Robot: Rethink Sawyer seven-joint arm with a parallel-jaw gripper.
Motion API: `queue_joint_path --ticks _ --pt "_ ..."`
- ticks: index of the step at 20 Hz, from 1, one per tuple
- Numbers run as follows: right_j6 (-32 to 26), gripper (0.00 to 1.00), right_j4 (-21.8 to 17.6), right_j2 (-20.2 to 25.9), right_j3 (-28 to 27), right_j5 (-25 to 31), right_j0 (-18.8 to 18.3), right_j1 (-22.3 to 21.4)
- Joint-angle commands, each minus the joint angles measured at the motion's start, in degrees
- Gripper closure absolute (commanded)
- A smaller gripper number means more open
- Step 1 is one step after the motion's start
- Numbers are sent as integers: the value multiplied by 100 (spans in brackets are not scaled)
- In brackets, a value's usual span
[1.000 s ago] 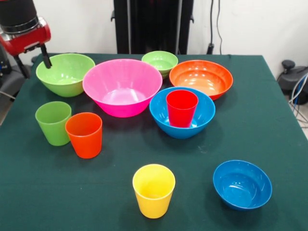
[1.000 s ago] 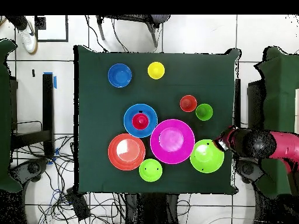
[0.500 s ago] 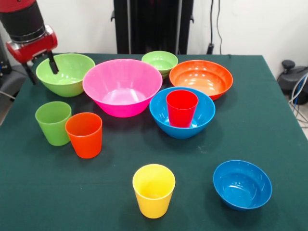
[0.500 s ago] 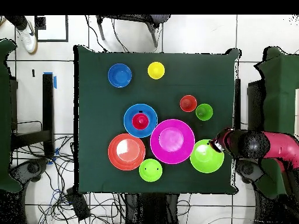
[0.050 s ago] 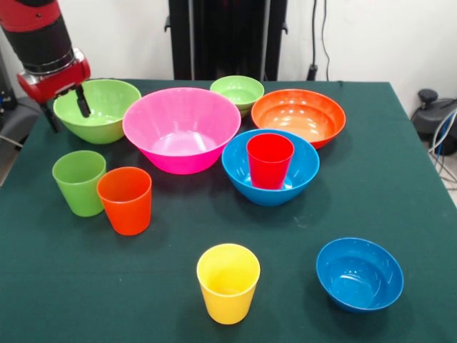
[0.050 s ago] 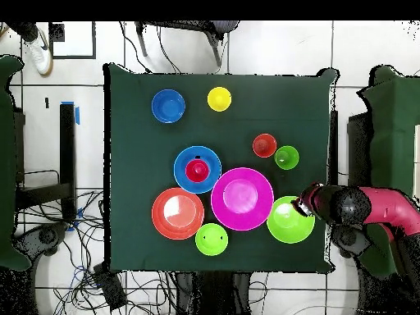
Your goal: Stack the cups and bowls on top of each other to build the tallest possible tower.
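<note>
While the big light-green bowl [image 5: 97,108] sits at the surface's far left, beside the big pink bowl [image 5: 181,128], I hold the tool [image 5: 66,114] open astride its left rim. I'd sink lower and centre on the wall before pinching.

a lab: robot pedestal [image 5: 227,36], loose cables [image 6: 123,283] (tiled floor).
</note>
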Motion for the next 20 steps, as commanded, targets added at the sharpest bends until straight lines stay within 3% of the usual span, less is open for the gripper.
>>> queue_joint_path --ticks 1,20 --pt "-1824 0 -754 -307 -344 -388 144 190" --pt "-1753 0 -947 -420 -291 -513 261 224"
